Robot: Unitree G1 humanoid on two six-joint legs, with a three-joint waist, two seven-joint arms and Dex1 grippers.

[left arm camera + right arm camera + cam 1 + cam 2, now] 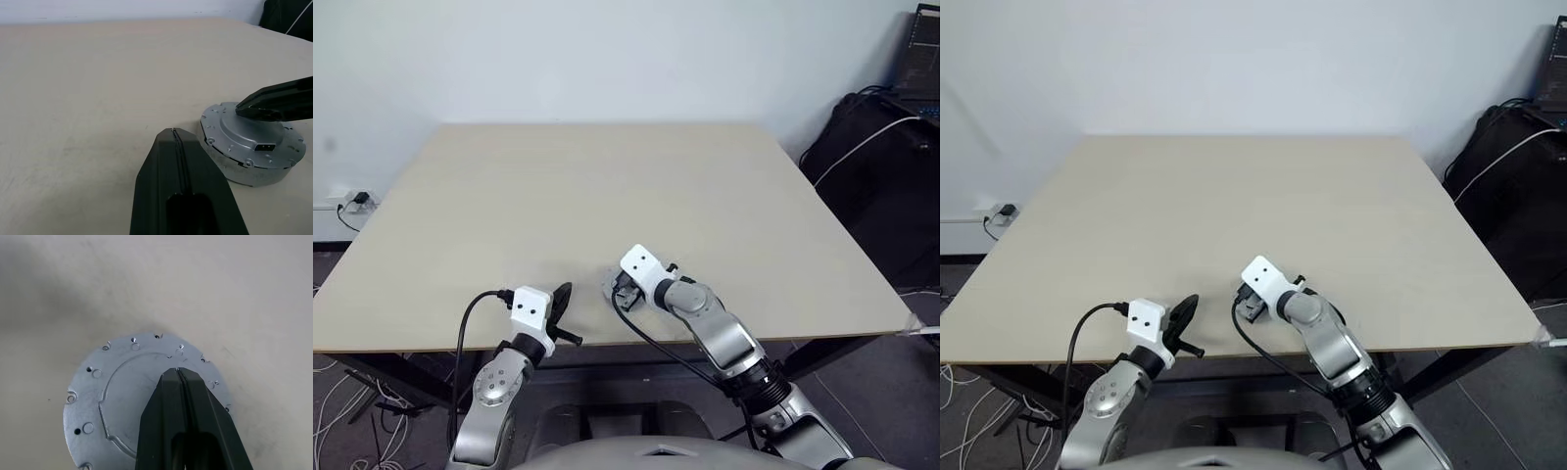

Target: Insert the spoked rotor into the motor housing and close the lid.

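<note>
lid (122, 406), silver-grey with a raised hub and small holes round its rim, is seen lying flat on the motor housing, which stands on the pale surface (607, 186) near its front edge, directly under the right hand (178, 371). the right hand's two black fingers are pressed together with nothing between them, and their tips are set over the raised hub, touching it or nearly so; which of the two cannot be told. the left hand (172, 131) is likewise clenched on nothing and is held low, just beside the lid and apart from it, on the side away from the right hand.
</note>
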